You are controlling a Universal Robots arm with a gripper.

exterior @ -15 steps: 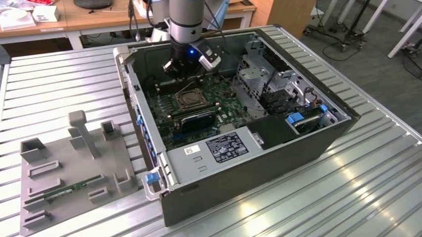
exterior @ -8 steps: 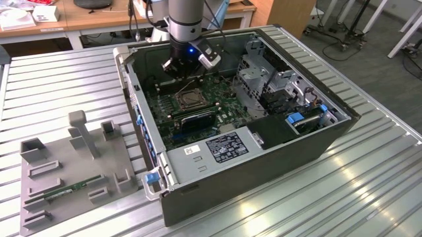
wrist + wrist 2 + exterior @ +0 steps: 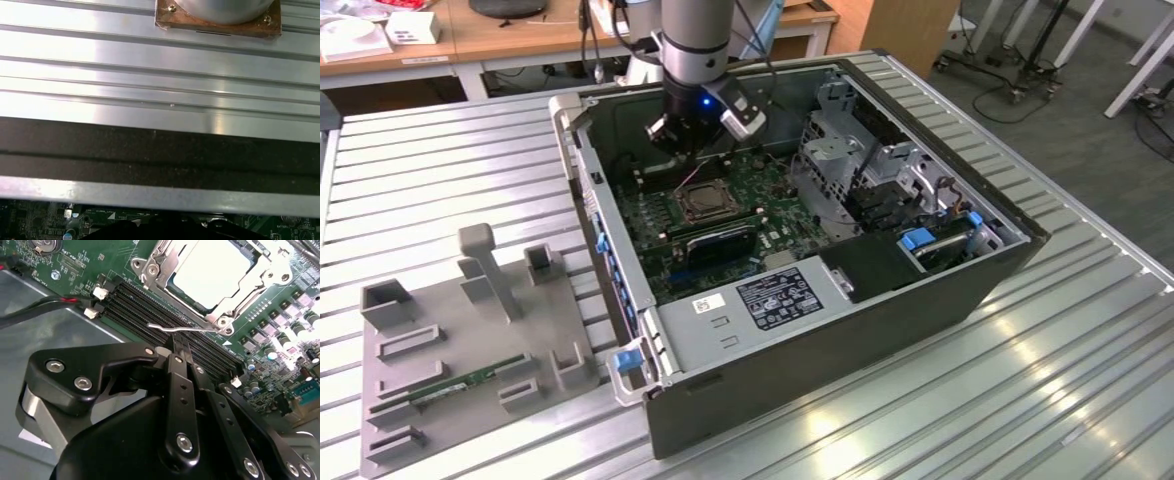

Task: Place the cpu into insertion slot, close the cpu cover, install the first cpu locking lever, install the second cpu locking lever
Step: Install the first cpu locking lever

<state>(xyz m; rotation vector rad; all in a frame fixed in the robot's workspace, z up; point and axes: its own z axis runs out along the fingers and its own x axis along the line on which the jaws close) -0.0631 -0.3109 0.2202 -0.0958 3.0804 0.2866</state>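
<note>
The cpu [image 3: 212, 272] sits in the insertion slot [image 3: 167, 287] under the cpu cover [image 3: 160, 267]. The hand [image 3: 175, 347], fingers together and empty, touches a locking lever [image 3: 182, 329]. Pressing steadily along the wire should stop it slipping.

I note a dull silver-tan square cpu [image 3: 212, 272] framed by a bright silver metal cpu cover [image 3: 155, 270] on the green circuit board [image 3: 87, 262]. Long memory slots [image 3: 150, 307] read black. The gripper [image 3: 175, 347] is matte black with silver screws. Ribbed aluminium table [image 3: 1067, 380] is silver-grey; computer case [image 3: 854, 350] dark grey.
</note>
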